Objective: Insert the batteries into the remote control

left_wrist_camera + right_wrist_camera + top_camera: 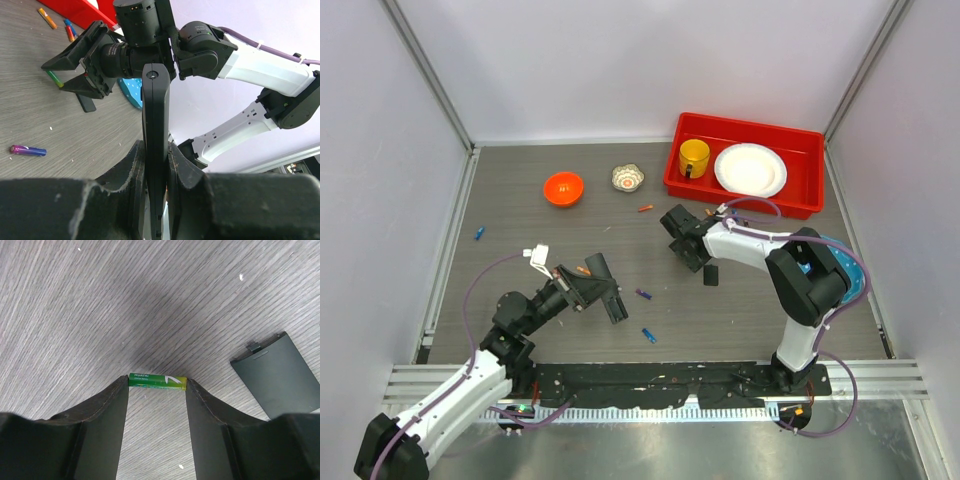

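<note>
Partly hidden remote control point(154, 125), battery point(157, 381) ends covered

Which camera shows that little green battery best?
The right wrist view: the green battery sits centre frame, pinched end to end between the right end effector's fingertips, label legible. The left wrist view shows it small and distant in that end effector. In the top view I cannot make it out.
</note>
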{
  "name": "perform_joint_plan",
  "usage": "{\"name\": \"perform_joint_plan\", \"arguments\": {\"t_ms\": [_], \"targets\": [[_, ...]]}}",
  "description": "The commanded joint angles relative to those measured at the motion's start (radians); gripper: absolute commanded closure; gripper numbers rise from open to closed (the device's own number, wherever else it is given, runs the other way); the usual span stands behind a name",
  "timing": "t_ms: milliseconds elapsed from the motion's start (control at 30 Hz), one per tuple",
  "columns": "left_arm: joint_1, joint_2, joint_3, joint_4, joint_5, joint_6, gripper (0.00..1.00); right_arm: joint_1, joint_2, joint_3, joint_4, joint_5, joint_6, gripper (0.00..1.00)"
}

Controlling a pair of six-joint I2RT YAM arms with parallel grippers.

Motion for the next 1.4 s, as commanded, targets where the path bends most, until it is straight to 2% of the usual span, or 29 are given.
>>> {"name": "perform_joint_plan", "arguments": {"t_ms": [0,300,433,467,533,600,700,800,900,1033,1367], "targets": [[0.005,-0.007,0.0,0.029,-0.005,0.016,1.0,0.004,0.028,0.012,-0.076,0.023,-0.021,0.46],[0.005,-0.016,0.0,0.017,0.003,0.016,1.0,0.006,0.021,0.038,-0.073,-0.02,-0.089,0.36],[0.005,-0.021,0.003,0.012,0.01,0.013,1.0,0.02,-0.032,0.093,-0.103,0.053,-0.251,0.35],[0.005,-0.024,0.004,0.008,0.013,0.015,1.0,0.024,-0.053,0.097,-0.094,0.082,-0.373,0.35],[0.005,-0.027,0.006,0.004,0.015,0.016,1.0,0.024,-0.113,0.09,-0.074,0.093,-0.518,0.35],[0.005,-0.027,0.006,0.004,0.014,0.016,1.0,0.024,-0.142,0.075,-0.027,0.086,-0.774,0.36],[0.005,-0.024,0.004,0.007,0.023,0.018,1.0,0.011,-0.194,0.006,0.076,0.003,-1.062,0.38],[0.005,-0.019,0.003,0.02,0.046,0.019,1.0,-0.029,-0.194,-0.046,0.165,-0.126,-1.181,0.43],[0.005,-0.016,0.003,0.046,0.079,0.016,1.0,-0.038,-0.162,-0.046,0.211,-0.209,-1.247,0.46],[0.005,-0.022,0.007,0.05,0.104,0.016,1.0,-0.04,-0.127,-0.016,0.233,-0.247,-1.288,0.46],[0.005,-0.052,0.001,0.029,0.098,0.015,1.0,-0.051,-0.021,0.024,0.223,-0.258,-1.296,0.53]]}}
